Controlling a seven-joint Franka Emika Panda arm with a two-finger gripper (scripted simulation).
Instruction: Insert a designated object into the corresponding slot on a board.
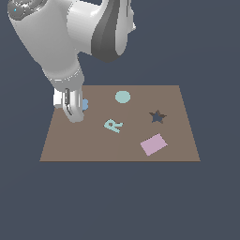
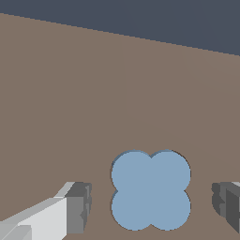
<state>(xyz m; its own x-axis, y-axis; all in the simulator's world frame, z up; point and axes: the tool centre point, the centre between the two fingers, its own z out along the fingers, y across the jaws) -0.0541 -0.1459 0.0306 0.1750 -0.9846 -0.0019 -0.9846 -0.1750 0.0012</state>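
flat, even simulator light, no cast shadows, soft highlights on the arm [image 1: 56, 42]; coarse, slightly blurry renders.

Layout on the board [image 1: 93, 145], exterior view. The gripper [image 1: 74, 112] stands at the board's 9 o'clock side, with the lobed piece [image 2: 151, 190] lying flat on the board between its fingers [image 2: 77, 206], touching neither. The disc [image 1: 123, 97] lies toward 12 o'clock, the letter R [image 1: 113, 125] near centre, the star cutout [image 1: 157, 116] toward 3 o'clock, and the rectangular piece [image 1: 153, 144] toward 5 o'clock.
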